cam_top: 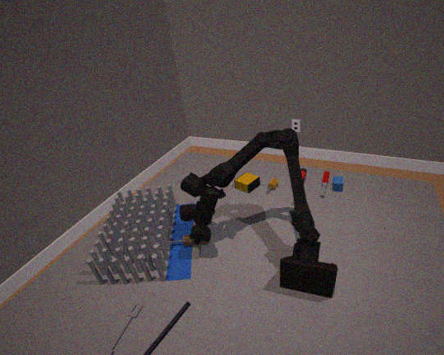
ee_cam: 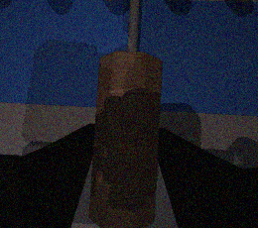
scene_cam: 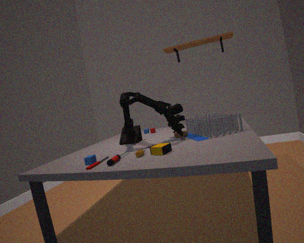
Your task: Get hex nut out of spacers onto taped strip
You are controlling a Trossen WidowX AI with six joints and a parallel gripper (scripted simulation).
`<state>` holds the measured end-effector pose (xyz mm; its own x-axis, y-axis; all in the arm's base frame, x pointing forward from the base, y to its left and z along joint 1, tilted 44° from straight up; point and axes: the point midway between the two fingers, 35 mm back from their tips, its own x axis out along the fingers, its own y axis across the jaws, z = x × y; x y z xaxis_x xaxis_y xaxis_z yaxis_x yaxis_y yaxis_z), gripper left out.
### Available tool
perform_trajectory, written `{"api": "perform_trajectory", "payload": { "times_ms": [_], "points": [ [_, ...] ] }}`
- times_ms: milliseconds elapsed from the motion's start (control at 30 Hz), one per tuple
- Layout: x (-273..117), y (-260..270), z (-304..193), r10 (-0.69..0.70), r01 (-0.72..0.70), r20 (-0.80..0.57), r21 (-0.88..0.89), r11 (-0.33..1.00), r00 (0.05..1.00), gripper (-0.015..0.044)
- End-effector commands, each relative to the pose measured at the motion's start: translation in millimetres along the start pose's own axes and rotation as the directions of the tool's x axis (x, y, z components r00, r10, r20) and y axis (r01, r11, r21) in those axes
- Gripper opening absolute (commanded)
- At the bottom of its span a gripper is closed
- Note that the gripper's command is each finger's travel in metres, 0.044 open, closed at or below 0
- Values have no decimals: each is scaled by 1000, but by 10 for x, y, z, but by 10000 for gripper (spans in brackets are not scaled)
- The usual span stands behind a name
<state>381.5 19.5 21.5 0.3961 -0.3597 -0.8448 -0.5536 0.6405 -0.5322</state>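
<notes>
My gripper [cam_top: 194, 239] [scene_cam: 184, 133] [ee_cam: 126, 132] is shut on the brown wooden handle of a tool, low at the near edge of the blue taped strip [cam_top: 179, 269] [scene_cam: 198, 137] [ee_cam: 215, 64]. The handle [cam_top: 187, 240] [ee_cam: 131, 74] lies between both fingers. The tool's thin metal shaft [ee_cam: 134, 25] runs forward over the strip toward the spacers. Its far end is hidden among them. The grey metal spacers [cam_top: 161, 260] [scene_cam: 216, 125] stand upright in rows beyond the strip. The hex nut cannot be made out in any view.
A forked rod [cam_top: 121, 333] and a black bar [cam_top: 167, 329] lie in the foreground. A yellow-black block [cam_top: 246, 182] [scene_cam: 160, 149], a small yellow object [cam_top: 273, 183] [scene_cam: 139, 153], a red-black screwdriver [scene_cam: 113, 160], a red-handled tool [cam_top: 325, 177] [scene_cam: 94, 165] and a blue block [cam_top: 337, 184] [scene_cam: 90, 160] lie across the table.
</notes>
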Motion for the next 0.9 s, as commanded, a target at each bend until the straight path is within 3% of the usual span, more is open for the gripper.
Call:
{"api": "perform_trajectory", "payload": {
  "times_ms": [0, 867],
  "points": [
    [-24, -6, -31, -2, 2, 2, -5, 1000, 1000, 0],
    [-91, -5, -189, -1, 1, 0, -6, 1000, 1000, 0]
  ]
}}
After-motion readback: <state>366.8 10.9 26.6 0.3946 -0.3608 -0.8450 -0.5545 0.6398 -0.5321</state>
